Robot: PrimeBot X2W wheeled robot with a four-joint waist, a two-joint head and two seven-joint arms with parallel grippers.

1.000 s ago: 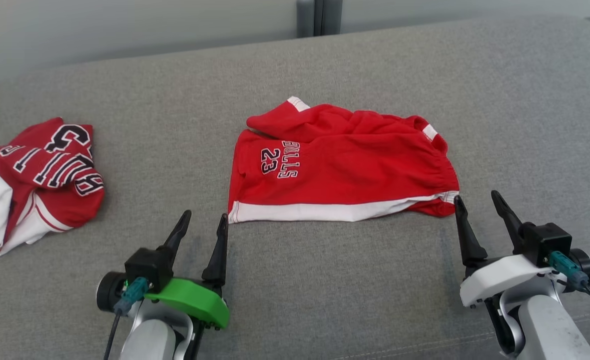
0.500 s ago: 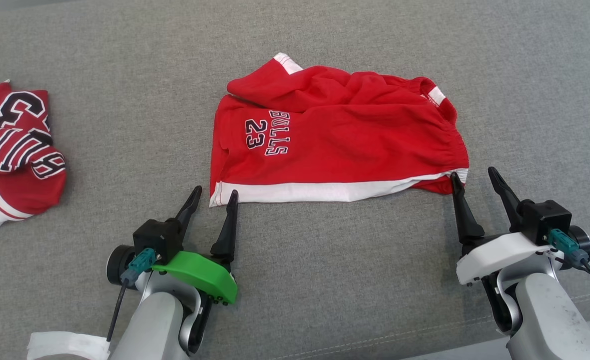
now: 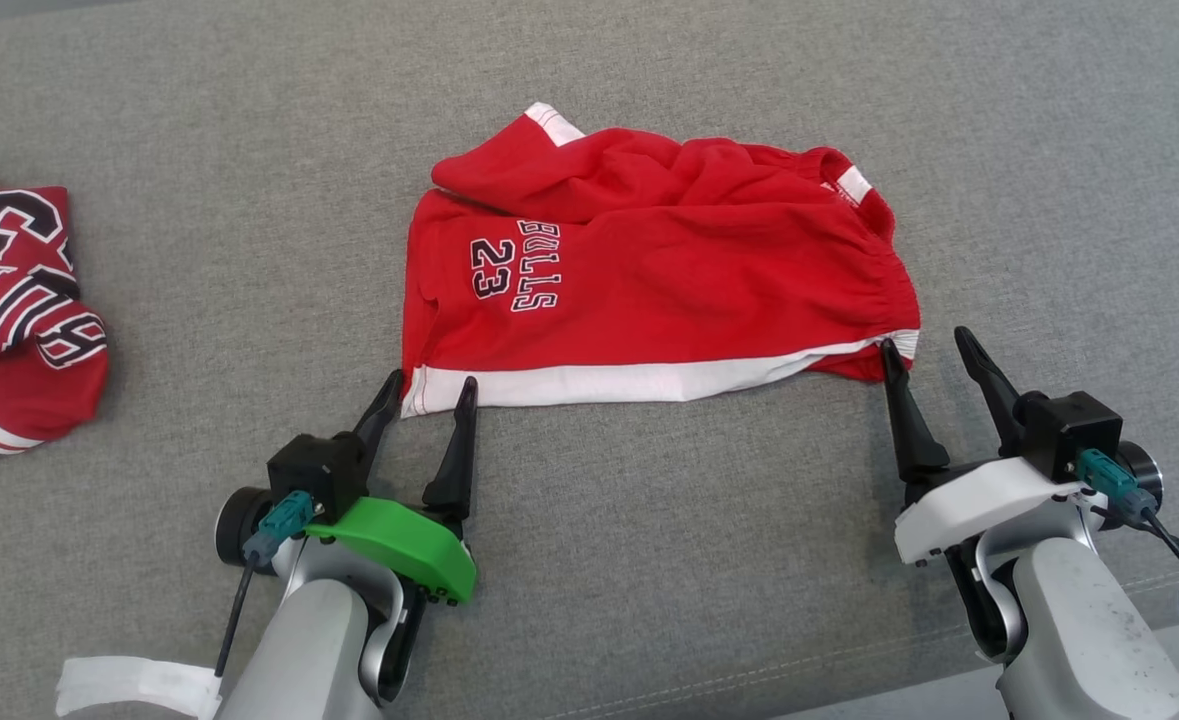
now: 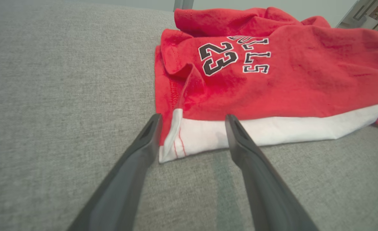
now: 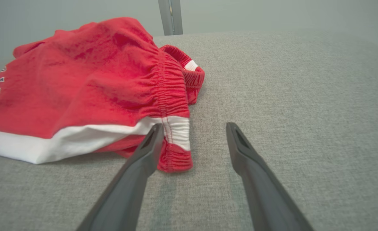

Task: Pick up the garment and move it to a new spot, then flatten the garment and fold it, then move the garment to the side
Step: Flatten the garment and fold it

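Note:
Red shorts (image 3: pixel 669 280) with a white side stripe and a "BULLS 23" print lie folded on the grey cushion (image 3: pixel 649 560). My left gripper (image 3: pixel 431 384) stands open at their near-left corner, its fingertips straddling the white hem corner (image 4: pixel 176 144). Over at the waistband end my right gripper (image 3: pixel 927 340) is open too. Its left finger (image 5: pixel 150 144) touches the elastic waistband corner (image 5: pixel 176 141); the other finger is over bare cushion. In the wrist views the shorts (image 4: pixel 272 73) (image 5: pixel 89 83) are bunched at their far edge.
A second red and white jersey (image 3: pixel 9 310) with black lettering lies crumpled at the far left. A white strip (image 3: pixel 129 685) shows at the bottom left by my left arm. Bare grey cushion spreads to the right of the shorts and in front of them.
The camera has tilted down, shifting the whole picture. Both grippers have come closer to the shorts' near corners; the left now straddles the hem corner. Both stay open.

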